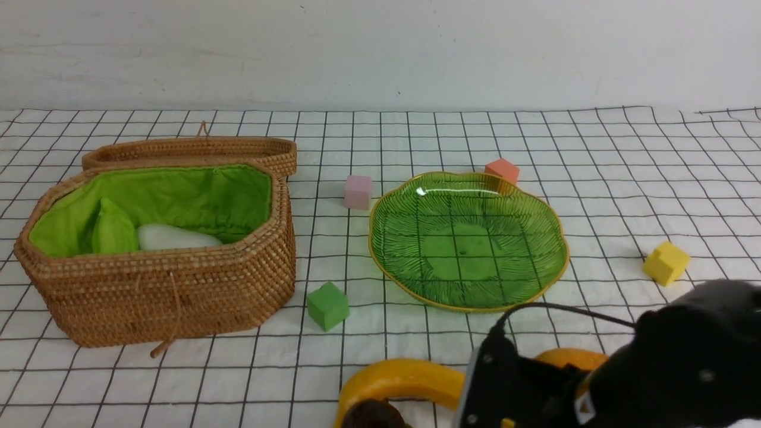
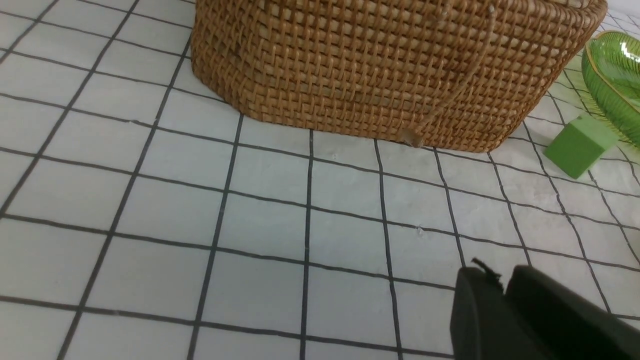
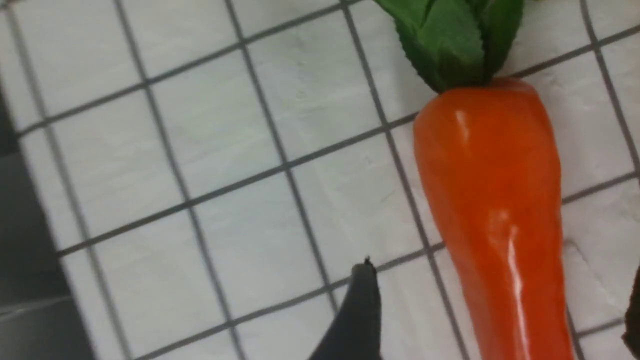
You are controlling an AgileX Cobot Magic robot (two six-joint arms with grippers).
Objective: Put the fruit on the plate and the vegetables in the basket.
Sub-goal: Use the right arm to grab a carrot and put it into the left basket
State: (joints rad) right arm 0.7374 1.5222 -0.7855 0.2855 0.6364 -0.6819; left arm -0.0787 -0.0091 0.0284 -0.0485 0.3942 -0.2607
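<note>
Right wrist view: glossy tapered orange carrot (image 3: 495,210) with crinkled green leaves (image 3: 450,35).

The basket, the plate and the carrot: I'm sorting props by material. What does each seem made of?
The basket looks like woven wicker or rattan, matte tan, its weave plain to see; its lining seems green cloth. The plate is likely glass: translucent green, ribbed, glossy, gold-edged. The carrot is probably plastic, shiny orange with highlights; its leaves look like fabric.
</note>
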